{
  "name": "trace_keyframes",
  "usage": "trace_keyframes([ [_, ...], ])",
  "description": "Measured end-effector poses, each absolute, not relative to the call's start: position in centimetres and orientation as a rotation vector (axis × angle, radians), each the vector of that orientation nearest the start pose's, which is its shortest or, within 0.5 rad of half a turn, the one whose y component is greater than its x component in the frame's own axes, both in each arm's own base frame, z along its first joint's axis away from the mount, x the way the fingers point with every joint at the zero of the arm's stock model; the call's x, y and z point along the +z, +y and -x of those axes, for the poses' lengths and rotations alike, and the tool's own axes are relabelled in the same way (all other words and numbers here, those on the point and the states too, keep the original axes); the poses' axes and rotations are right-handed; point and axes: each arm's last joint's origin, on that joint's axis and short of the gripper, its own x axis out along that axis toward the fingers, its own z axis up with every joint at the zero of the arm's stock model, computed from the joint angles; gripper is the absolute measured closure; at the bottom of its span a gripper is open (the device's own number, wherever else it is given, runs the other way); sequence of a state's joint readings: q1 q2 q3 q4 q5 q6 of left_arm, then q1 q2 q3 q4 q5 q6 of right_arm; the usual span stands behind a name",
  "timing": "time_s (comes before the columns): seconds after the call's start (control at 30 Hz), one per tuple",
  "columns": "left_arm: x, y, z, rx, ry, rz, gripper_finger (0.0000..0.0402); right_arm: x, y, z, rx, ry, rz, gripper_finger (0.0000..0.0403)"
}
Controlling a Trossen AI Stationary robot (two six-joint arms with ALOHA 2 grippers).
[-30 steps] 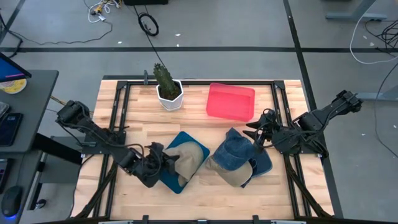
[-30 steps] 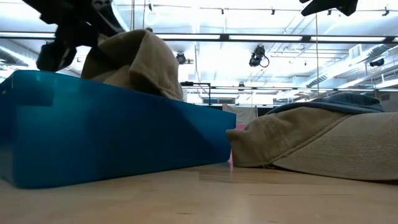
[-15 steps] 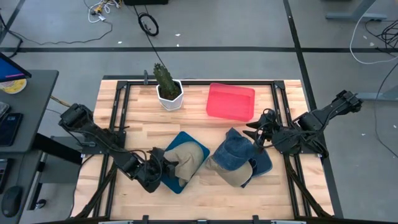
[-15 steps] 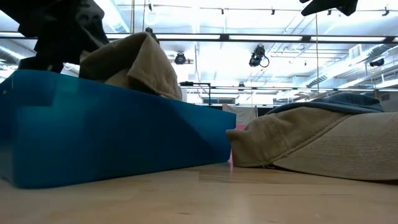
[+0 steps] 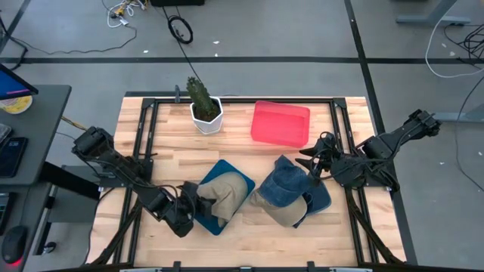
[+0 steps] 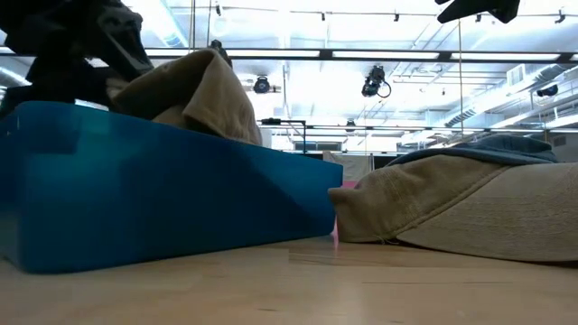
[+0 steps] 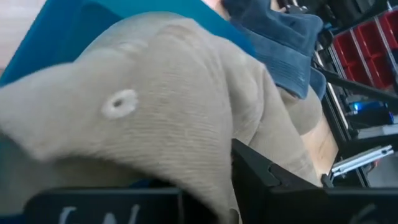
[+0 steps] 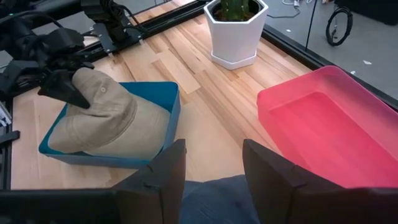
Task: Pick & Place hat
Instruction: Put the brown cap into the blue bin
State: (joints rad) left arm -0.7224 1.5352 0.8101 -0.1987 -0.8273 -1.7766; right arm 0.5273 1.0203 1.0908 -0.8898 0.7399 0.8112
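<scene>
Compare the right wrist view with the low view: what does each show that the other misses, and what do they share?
Right wrist only: the cactus pot, the inside of the pink bin, and the right tool open above blue fabric. Low view only: the tan-and-blue hat lying on the table, with ceiling lights behind. Both: the blue bin holding the tan hat, with the left tool at that hat's edge.

The wooden bench (image 5: 174,140) with its black metal frame stands on a grey floor (image 5: 287,45) crossed by dark lines. Beyond the bench's far edge, a black cable (image 5: 180,29) lies coiled on the floor near a tangle of white wires (image 5: 121,10), and a dark desk (image 5: 23,136) carrying a yellow plate (image 5: 17,103) sits just beside the bench's left edge. Seen level across the bench, the room behind has a bright ceiling (image 6: 361,41) with dark rails and a hanging black fixture (image 6: 376,81).
</scene>
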Motion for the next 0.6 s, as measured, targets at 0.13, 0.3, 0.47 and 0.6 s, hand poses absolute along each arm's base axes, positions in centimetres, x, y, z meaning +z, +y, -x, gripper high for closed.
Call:
trace_keyframes([
  [0.13,17.85,-17.33,-22.73,0.613,0.365,1.122,0.0318,34.05,7.52,-16.79,-0.442,0.525,-0.293,0.0241],
  [0.3,17.75,-17.31,-22.68,0.626,0.383,1.168,0.0317,34.05,7.52,-16.79,-0.441,0.526,-0.290,0.0241],
  [0.47,17.60,-17.36,-22.63,0.625,0.438,1.204,0.0302,34.05,7.51,-16.79,-0.442,0.525,-0.289,0.0241],
  [0.6,17.62,-17.45,-22.64,0.627,0.452,1.249,0.0257,34.05,7.51,-16.79,-0.443,0.525,-0.289,0.0241],
])
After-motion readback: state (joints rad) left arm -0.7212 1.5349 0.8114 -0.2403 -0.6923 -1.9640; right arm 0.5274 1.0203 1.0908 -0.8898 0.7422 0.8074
